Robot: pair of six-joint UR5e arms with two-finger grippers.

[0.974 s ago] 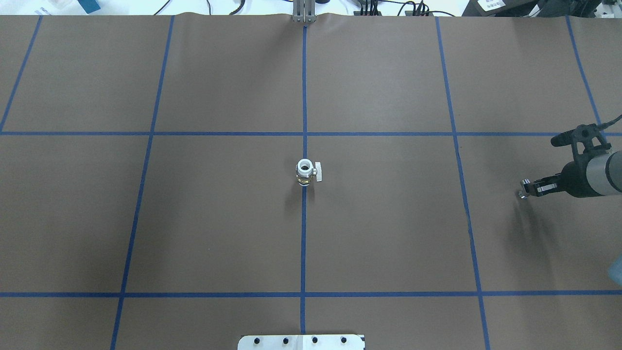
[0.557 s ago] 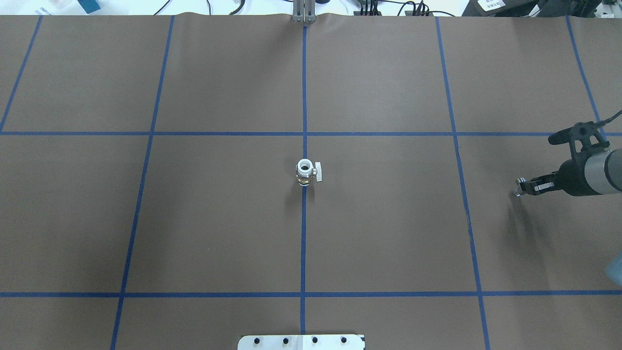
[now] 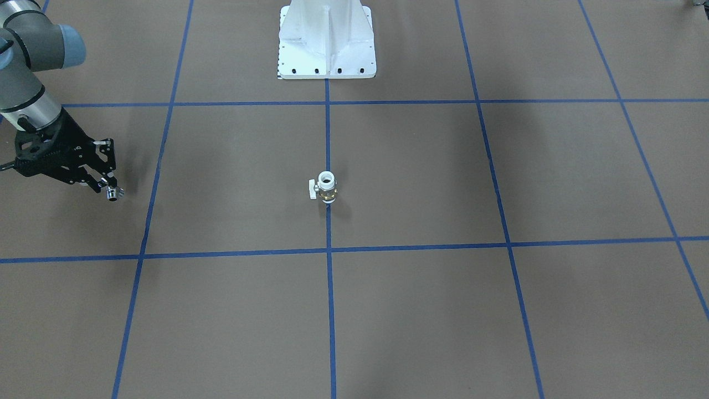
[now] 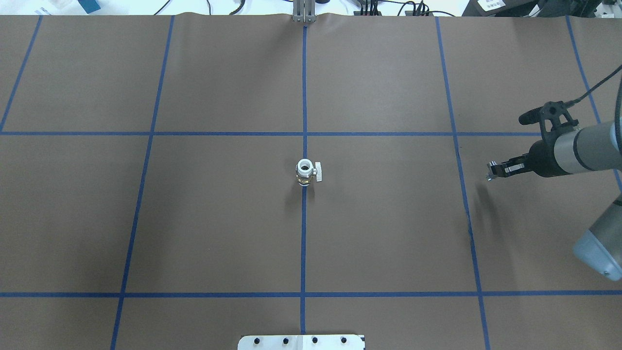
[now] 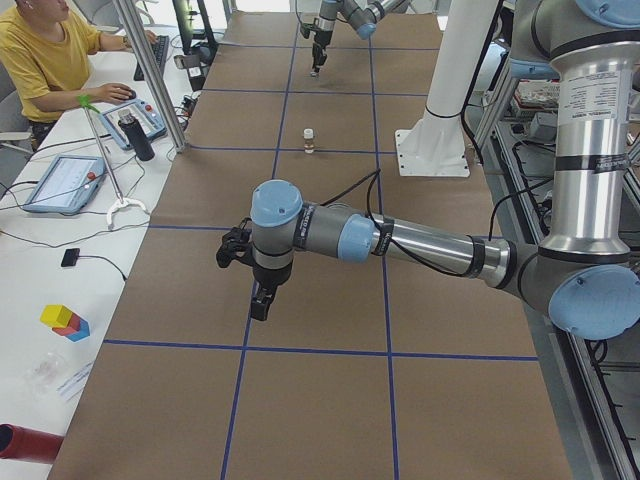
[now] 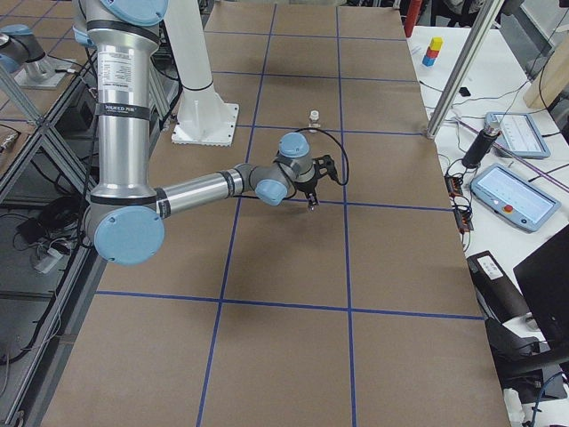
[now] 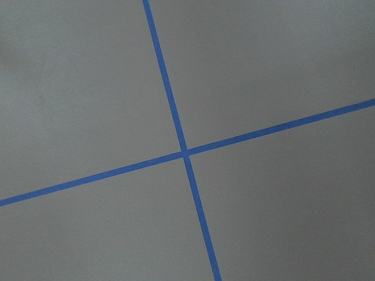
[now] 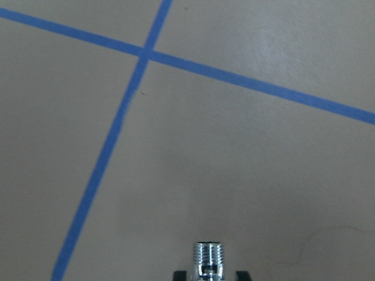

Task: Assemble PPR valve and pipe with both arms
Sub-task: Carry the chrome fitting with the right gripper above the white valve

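The table [image 4: 388, 233], covered in brown paper with a blue tape grid [image 4: 304, 97], has the white pedestal [image 3: 327, 39] at the robot's edge. The left arm [image 5: 420, 245] is held high over bare paper, well apart from both parts. Its left gripper [image 5: 260, 300] points down, and I cannot tell whether its jaws are spread or closed; its wrist camera sees only a tape crossing. It is probably waiting for its share of the work. The right arm [image 4: 578, 150] stretches in from the robot's right and carries its right gripper [image 4: 495, 170] above the paper. The PPR valve [image 4: 305, 173] stands upright on the centre tape line, open end up and handle to the side, so it is ready to take a fitting. The pipe [image 8: 208, 260] is pinched between the right jaws with its threaded end forward, well apart from the valve and aimed for joining.
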